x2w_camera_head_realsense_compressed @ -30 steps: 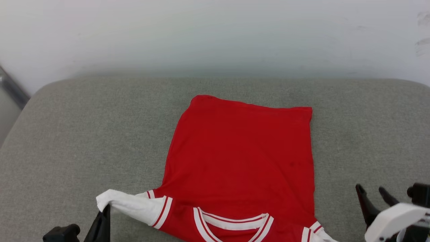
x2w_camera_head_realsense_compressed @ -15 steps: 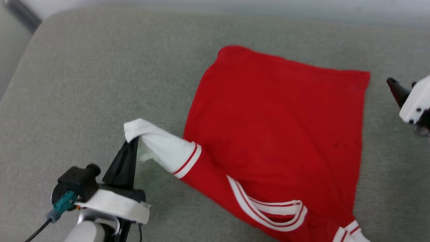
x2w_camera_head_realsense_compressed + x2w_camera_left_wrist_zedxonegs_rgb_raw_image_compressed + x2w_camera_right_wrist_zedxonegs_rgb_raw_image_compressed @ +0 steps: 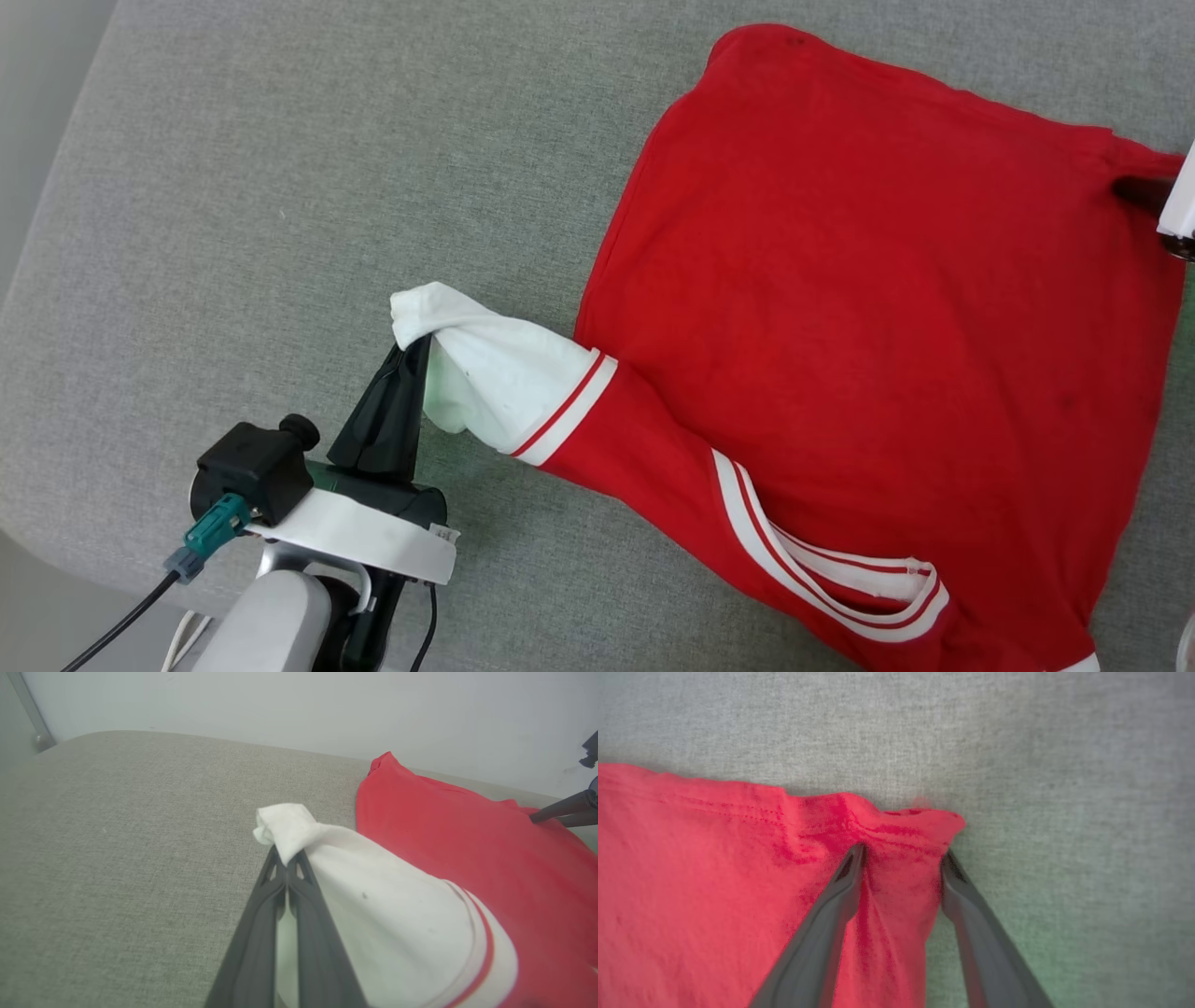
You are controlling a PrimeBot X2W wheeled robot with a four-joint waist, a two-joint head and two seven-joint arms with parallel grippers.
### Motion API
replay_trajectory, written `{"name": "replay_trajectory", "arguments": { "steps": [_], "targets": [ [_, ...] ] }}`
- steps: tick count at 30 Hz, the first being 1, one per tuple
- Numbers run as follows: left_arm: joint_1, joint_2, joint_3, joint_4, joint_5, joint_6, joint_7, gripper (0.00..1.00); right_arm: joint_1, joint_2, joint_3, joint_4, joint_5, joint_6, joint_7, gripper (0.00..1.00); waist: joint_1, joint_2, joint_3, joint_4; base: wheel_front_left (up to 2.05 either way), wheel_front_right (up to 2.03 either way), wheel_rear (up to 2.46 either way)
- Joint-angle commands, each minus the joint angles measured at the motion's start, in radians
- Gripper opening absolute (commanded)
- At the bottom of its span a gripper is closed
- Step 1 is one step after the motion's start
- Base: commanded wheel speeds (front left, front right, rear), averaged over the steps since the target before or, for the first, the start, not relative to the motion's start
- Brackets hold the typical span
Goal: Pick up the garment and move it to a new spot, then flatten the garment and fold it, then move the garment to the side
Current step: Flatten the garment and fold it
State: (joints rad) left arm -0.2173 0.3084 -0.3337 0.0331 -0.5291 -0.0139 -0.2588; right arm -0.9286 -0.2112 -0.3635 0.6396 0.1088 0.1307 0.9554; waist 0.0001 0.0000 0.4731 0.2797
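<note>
Near the left front corner of the grey cushion (image 3: 233, 187), the left end effector (image 3: 411, 350) was clamped shut on the tip of the white sleeve (image 3: 504, 373) of the garment (image 3: 887, 327), bunching it. The garment lay spread with plain red cloth up, well in from the cushion's left edge, neckline toward the front edge. At its far right hem corner (image 3: 924, 821), the right end effector (image 3: 903, 854) stood wide open, one finger on the red cloth, the other at its edge, fabric puckered between.
</note>
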Motion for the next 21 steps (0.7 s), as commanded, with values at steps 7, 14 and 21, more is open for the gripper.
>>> {"name": "replay_trajectory", "arguments": {
  "steps": [7,14,21],
  "targets": [
    [0.013,-0.011,0.014,0.033,0.013,-0.008,-0.007,0.0,0.049,0.014,0.048,0.014,-0.009,0.0,-0.027,0.0,-0.0001,0.0,-0.078,-0.014,0.0,0.0,0.0],
    [0.078,0.004,0.03,0.065,0.005,0.015,-0.004,0.0,0.129,-0.083,0.166,-0.076,0.038,0.0,-0.049,0.0,-0.0001,0.0,-0.23,-0.067,0.0,0.0,0.0],
    [0.16,0.027,0.055,0.067,-0.005,0.052,0.003,0.0,0.374,-0.187,0.242,-0.266,0.142,0.0,0.006,0.0,-0.0001,0.0,-0.374,-0.146,0.0,0.0,0.0]
  ]
}}
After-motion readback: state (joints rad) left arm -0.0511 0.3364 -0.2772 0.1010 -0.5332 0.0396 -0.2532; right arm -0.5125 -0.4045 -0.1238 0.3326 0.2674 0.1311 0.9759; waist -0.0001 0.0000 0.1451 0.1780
